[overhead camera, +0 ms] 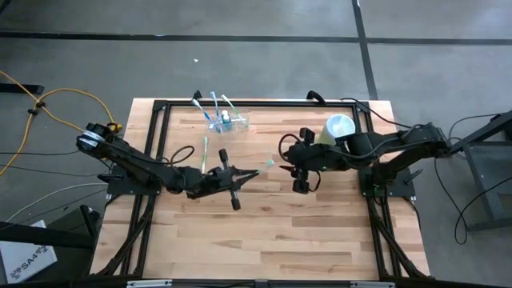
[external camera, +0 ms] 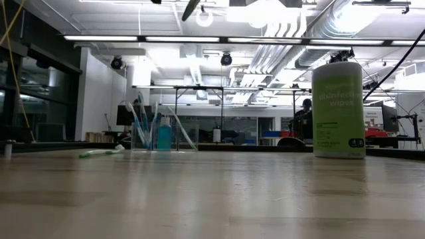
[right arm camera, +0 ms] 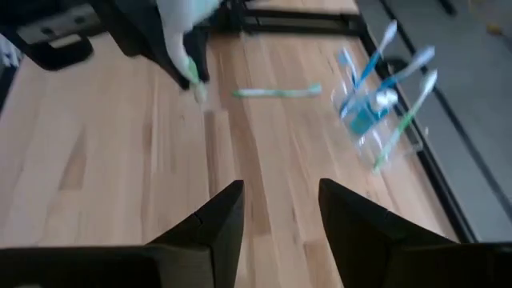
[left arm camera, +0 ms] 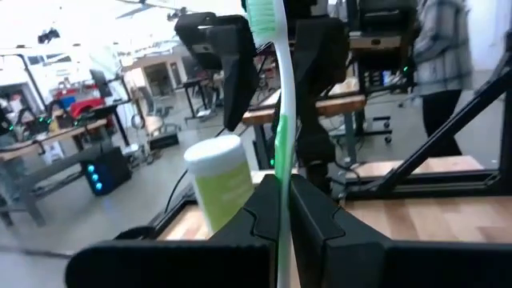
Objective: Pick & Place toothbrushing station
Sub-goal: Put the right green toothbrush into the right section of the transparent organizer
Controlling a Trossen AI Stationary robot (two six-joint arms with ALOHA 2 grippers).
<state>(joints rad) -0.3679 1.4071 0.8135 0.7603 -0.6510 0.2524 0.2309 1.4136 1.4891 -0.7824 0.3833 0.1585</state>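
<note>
Green-and-white plastic, one toothbrush, is pinched between the two dark fingers of the left gripper, which are pressed together on its handle. In the left wrist view the brush rises upright from the fingers; in the high view its head end points away from them toward the right gripper.

The right gripper's two fingers are spread apart and hold nothing. It faces the left gripper across the middle of the wooden table, near the tip of the held brush but apart from it.

Beyond the left gripper's fingers, toward the table's far edge, one more green toothbrush lies flat on the wood. Further out stands the toothbrushing station, one clear holder. At least three pale blue brushes lean out of it, and one small blue bottle stands inside.

Behind the right gripper, beside its arm, stands one light green canister with a pale lid.
</note>
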